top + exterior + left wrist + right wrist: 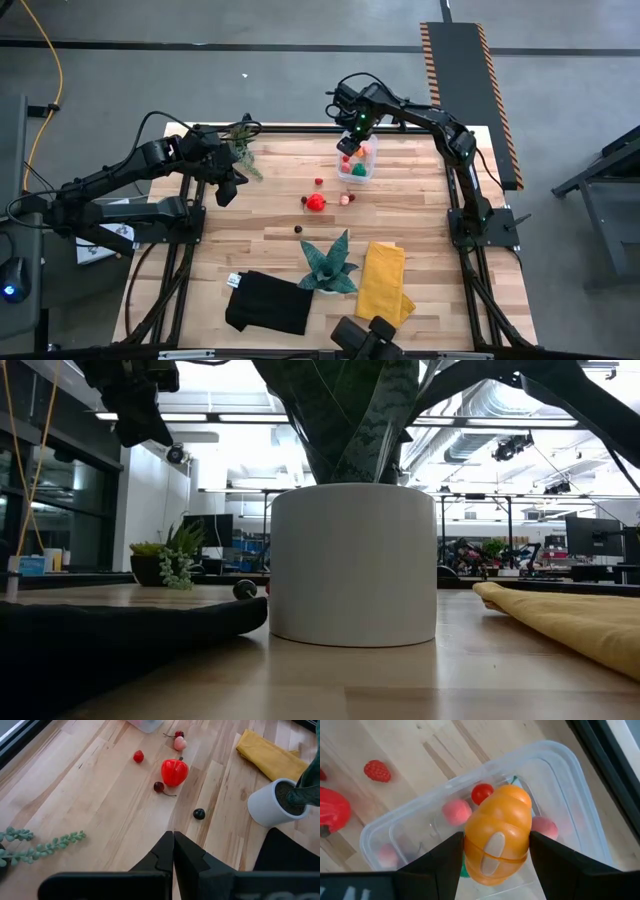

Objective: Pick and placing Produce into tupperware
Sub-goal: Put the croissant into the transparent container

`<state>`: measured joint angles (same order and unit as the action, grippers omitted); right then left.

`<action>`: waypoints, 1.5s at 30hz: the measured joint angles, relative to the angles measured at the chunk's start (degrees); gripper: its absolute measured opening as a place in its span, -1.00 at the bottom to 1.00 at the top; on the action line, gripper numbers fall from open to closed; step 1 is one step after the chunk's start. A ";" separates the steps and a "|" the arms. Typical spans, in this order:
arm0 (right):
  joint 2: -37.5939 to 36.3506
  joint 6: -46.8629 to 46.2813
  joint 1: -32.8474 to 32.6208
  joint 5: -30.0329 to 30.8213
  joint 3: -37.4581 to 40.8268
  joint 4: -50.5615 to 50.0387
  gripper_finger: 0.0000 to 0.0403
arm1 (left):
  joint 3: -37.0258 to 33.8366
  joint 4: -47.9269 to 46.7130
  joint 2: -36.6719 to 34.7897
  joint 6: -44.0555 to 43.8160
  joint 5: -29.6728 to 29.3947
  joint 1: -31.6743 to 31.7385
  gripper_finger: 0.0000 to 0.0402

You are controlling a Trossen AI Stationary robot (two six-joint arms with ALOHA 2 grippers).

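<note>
Right gripper [496,851] above clear tub [560,775], fingers clamped around orange toy pepper [498,840]. Left gripper [173,851] fully closed, empty, poised over bare tabletop [100,800].

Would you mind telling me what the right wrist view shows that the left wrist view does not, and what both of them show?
Only the right wrist view shows the right gripper holding an orange toy pepper above the clear tub, with small red and pink pieces inside the tub.

Only the left wrist view shows the shut left gripper, the yellow cloth, the white plant pot, a small dark ball and a leafy sprig.

Both show the wooden table, the red toy pepper and the raspberry.
</note>
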<state>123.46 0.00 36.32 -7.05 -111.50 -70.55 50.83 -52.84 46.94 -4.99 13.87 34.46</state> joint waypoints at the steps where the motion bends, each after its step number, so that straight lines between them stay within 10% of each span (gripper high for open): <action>1: 0.00 -0.01 0.00 0.03 0.00 0.05 0.04 | 0.00 0.00 0.00 0.00 0.00 0.00 -1.00; 45: 0.63 -1.63 0.42 3.41 -0.09 1.07 0.04 | 0.00 0.00 0.01 0.22 0.00 0.00 -1.00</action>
<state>124.09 -1.63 36.73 -3.64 -111.59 -69.49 50.83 -52.84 46.94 -4.78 13.87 34.46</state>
